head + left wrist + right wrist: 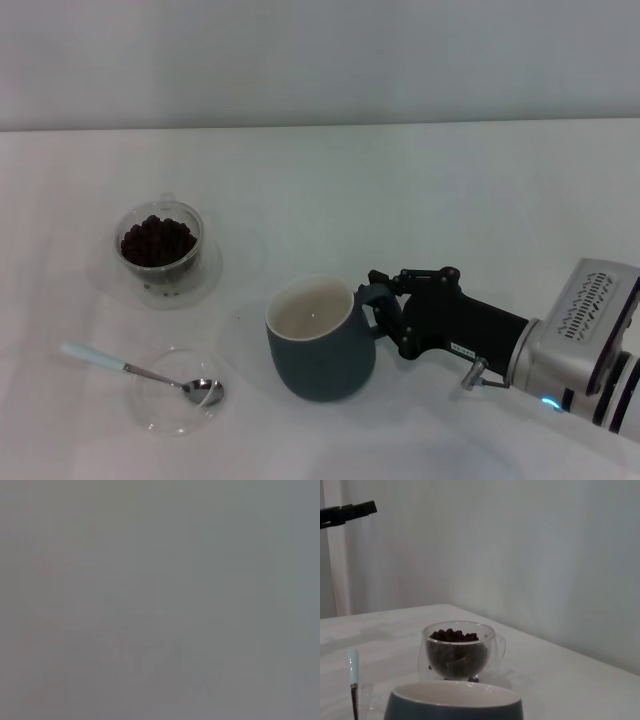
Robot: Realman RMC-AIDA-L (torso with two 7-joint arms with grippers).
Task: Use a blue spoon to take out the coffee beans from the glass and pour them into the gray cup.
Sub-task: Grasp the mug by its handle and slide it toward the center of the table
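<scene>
The blue spoon (130, 370) lies untouched near the table's (450, 200) front left, its pale handle pointing left and its metal bowl resting in a flat clear dish (178, 392). Behind it, toward the back left, the glass (160, 240) stands upright on a second clear dish (205, 275), with the coffee beans (158, 240) heaped inside it and a few stray ones under it on the dish. The gray cup (320, 340) tilts left near the middle front, just right of the spoon's dish and apart from it, cream inside and bare of beans, handle turned right. The right end effector (378, 300) reaches in from the right and its dark fingers pinch that handle. The right wrist view looks over the cup's rim (455, 695) at the glass (459, 650) and its beans (454, 636), showing the glass's small handle and the spoon's handle (353, 666) at one side. The left wrist view is a blank gray blur and the left end effector shows only at the top left of the right wrist view. Open table runs wide behind and to the right of the cup.
</scene>
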